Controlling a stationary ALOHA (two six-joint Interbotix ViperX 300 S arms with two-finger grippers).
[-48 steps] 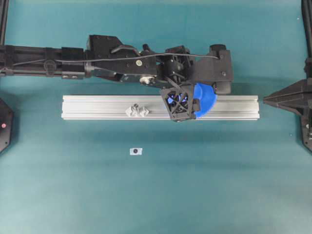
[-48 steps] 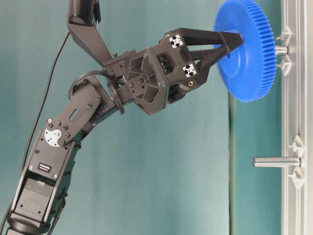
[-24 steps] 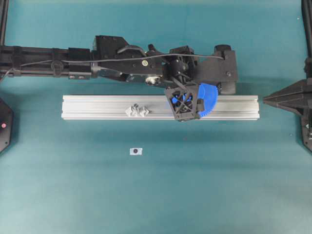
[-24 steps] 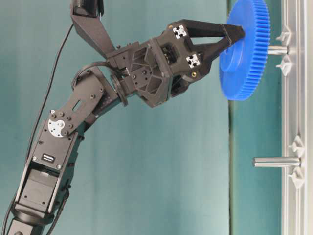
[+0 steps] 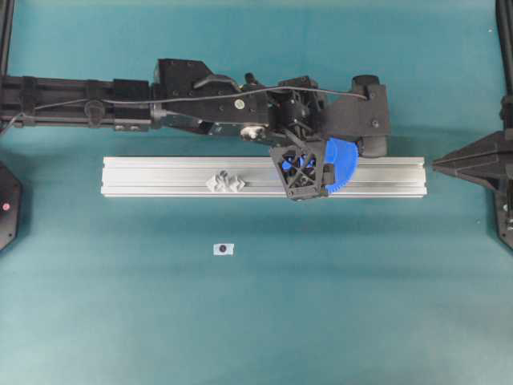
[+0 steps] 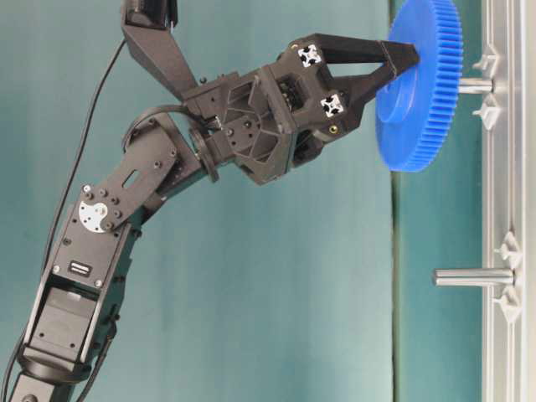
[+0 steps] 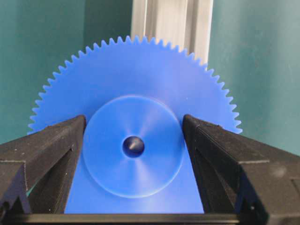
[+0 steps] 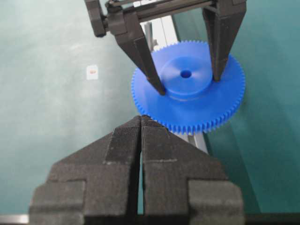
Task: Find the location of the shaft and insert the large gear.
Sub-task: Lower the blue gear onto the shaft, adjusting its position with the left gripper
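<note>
In the right wrist view, the right gripper (image 8: 141, 123) is seen nearest, its two black fingers pressed flat together with nothing between them. Just beyond their tips, the large gear (image 8: 188, 88) is held by the left gripper (image 8: 187, 79), whose fingers (image 8: 140, 49) are clamped on either side of the raised round hub. Farther back on the teal mat (image 8: 51, 117), a small white tag (image 8: 92, 71) is seen lying well apart from the gear.

From overhead, the tag (image 5: 224, 249) is placed nearest the lower edge, then the aluminium rail (image 5: 160, 176), then the left arm (image 5: 208, 104) stretched along the rail's far side. A clear bracket (image 5: 226, 182) is mounted on the rail, left of the left gripper (image 5: 304, 168). The gear (image 5: 341, 164) is largely covered by the gripper, so the pin beneath it is hidden in this view.

In the table-level view, the gear (image 6: 423, 84) is carried with its flat face turned towards the rail (image 6: 502, 201) and its axis aimed along the shaft (image 6: 474, 85), which stands out square from the rail. The gear's rear face is near the shaft's tip; whether the tip has entered the hole cannot be told. A second, longer pin (image 6: 473, 276) projects from the rail well apart from the gear.

Through the left wrist camera, the hub is gripped between both fingers (image 7: 44, 154), with the centre hole (image 7: 133, 146) midway.
</note>
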